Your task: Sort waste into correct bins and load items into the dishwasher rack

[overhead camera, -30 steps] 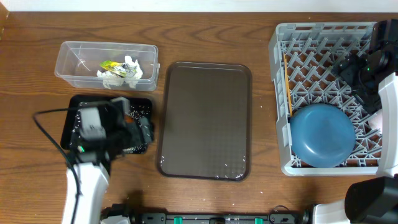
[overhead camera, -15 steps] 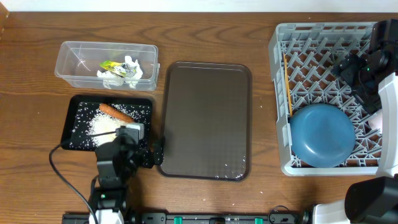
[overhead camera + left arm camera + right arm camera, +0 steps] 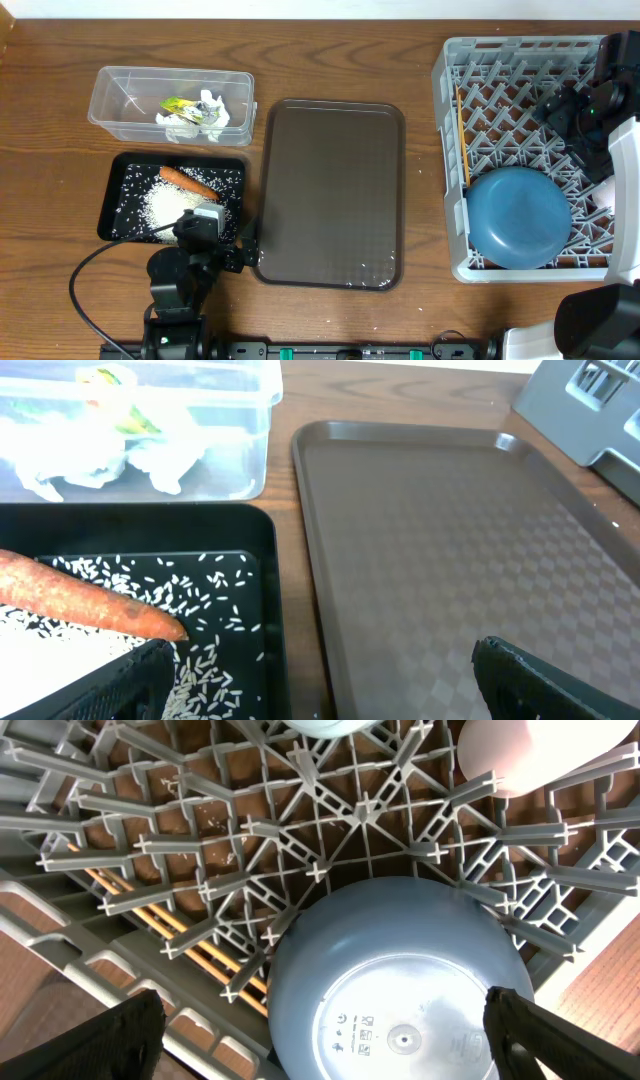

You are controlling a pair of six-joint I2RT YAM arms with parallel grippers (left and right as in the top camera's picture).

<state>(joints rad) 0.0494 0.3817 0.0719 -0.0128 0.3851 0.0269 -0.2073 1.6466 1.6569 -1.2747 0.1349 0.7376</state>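
Over the black tray's edge, left fingers gape empty; right fingers too, their camera catching blue dish stamps overhead misses.

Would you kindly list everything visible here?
Tub: one, clear, back left.
Paper: wads, white, in tub.
Wrapper: one, yellow-green, in tub.
Bin tray: one, black, before tub.
Rice: many, white, in bin tray.
Carrot: one, orange, in bin tray.
Serving tray: one, brown, centre.
Rack: one, grey, right.
Dish: one, blue, inverted in rack.
Chopsticks: pair, tan, rack's left side.
Cup: one, white, in rack.
Bowl: one, pale blue, in rack.
Left claw: open, by bin tray.
Right claw: open, above rack.
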